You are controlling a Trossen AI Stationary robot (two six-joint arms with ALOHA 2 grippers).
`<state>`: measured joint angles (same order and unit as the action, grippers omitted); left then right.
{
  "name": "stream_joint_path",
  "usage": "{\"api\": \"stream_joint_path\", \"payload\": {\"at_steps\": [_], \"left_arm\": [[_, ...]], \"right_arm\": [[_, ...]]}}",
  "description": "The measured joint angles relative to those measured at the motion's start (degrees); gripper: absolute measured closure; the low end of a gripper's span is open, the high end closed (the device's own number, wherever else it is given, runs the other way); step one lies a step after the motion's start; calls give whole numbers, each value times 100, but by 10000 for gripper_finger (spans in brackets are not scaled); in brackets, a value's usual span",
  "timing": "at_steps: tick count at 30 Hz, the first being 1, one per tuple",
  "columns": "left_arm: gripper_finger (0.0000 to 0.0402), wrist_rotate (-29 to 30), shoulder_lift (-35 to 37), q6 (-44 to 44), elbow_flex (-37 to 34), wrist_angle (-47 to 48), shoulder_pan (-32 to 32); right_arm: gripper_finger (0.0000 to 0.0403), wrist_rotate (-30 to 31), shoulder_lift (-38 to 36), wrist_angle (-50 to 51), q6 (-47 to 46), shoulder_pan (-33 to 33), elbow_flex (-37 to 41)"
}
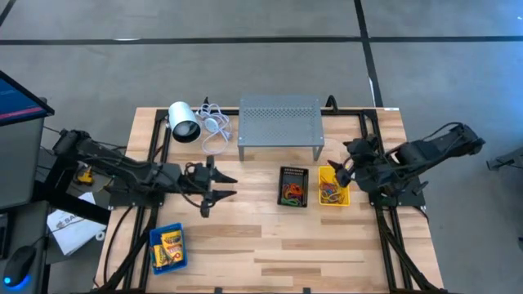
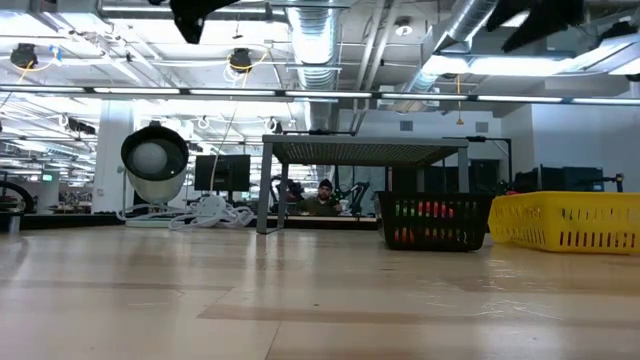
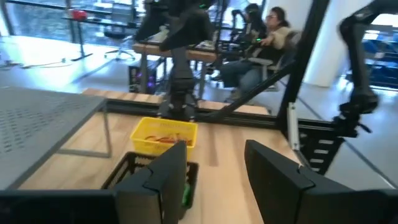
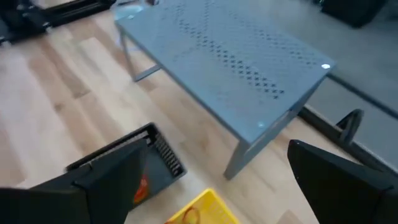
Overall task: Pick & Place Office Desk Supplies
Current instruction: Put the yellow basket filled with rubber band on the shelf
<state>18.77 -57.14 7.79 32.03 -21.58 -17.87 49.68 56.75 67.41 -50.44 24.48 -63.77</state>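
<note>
Right gripper (image 1: 337, 170) gapes above wooden table (image 1: 270, 237).

Pale striped wood table (image 1: 270, 237). A grey stand (image 1: 279, 120) at the far middle, dotted with perforations; a white cylinder (image 1: 183, 121) left of it. Black bin (image 1: 293, 186) — red, orange and green inside — beside the yellow bin (image 1: 333, 186). Near left, a blue bin (image 1: 167, 247) holds yellow crayon boxes (image 1: 170, 242).

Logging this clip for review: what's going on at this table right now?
Neither arm holds anything. The left gripper hangs over bare wood left of the black bin, fingers apart and empty. The right gripper hovers wide open at the yellow bin. Both bins hold rubber bands. The blue bin, at the near left, holds two crayon boxes.
</note>
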Motion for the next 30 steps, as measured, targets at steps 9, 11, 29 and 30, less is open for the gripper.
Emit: {"api": "stream_joint_path", "payload": {"at_steps": [9, 11, 29, 30], "left_arm": [[243, -422, -517, -928, 2, -454, 737], [243, -410, -580, -934, 2, -495, 1012], [243, -381, -650, -281, 2, -640, 1862], [243, -379, -650, -281, 2, -648, 1860]], "right_arm": [[19, 779, -234, -190, 725, -133, 1033], [19, 782, -196, -161, 737, -270, 1138], [19, -489, 52, 524, -418, -1256, 1165], [19, -788, 63, 519, -395, -1254, 1166]]}}
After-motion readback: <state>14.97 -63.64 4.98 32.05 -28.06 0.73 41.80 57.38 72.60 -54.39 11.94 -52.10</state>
